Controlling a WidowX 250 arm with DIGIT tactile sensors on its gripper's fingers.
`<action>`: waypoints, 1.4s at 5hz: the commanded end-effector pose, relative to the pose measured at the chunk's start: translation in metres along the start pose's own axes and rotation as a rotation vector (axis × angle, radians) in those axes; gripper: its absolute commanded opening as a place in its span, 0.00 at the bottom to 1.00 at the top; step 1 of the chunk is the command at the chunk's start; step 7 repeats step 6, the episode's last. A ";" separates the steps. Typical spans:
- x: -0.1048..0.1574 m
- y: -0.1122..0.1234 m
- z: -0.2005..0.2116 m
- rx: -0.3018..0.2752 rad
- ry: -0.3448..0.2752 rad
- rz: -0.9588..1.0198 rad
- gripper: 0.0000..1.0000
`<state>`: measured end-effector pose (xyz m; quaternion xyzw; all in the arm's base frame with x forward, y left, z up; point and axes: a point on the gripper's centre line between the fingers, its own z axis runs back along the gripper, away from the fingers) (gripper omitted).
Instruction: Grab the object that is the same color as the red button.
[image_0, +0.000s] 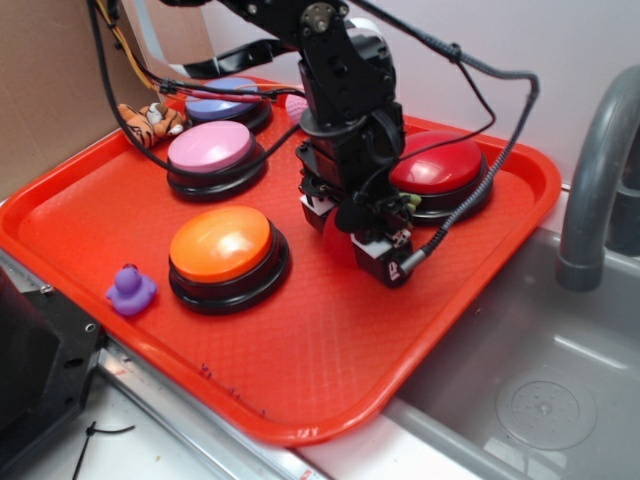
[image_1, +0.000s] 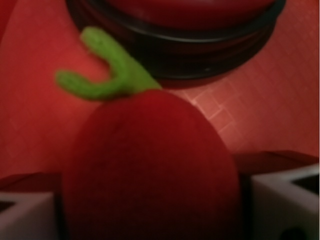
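Note:
The object, a red plush strawberry (image_1: 150, 170) with a green leafy top (image_1: 112, 75), fills the space between my two white fingers (image_1: 285, 200) in the wrist view, and both pads press its sides. In the exterior view my gripper (image_0: 352, 238) is down on the red tray (image_0: 330, 350), shut on the strawberry (image_0: 336, 240), most of which the arm hides. The red button (image_0: 437, 165), a glossy dome on a black base, stands just right of and behind the gripper. Its black base (image_1: 175, 50) shows close beyond the strawberry's leaves.
On the tray stand an orange button (image_0: 220, 243), a pink button (image_0: 210, 148) and a purple button (image_0: 225, 100). A purple duck (image_0: 130, 290) and a tiger toy (image_0: 150, 120) lie at the left. A pink ball (image_0: 296, 103) peeks out behind the arm. A sink (image_0: 560, 390) and grey faucet (image_0: 590, 180) lie to the right.

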<state>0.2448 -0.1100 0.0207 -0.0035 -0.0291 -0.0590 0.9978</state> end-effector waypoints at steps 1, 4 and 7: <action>-0.003 0.033 0.070 0.051 0.019 -0.057 0.00; -0.059 0.115 0.140 0.080 -0.042 0.182 0.00; -0.080 0.126 0.146 0.040 -0.019 0.261 0.00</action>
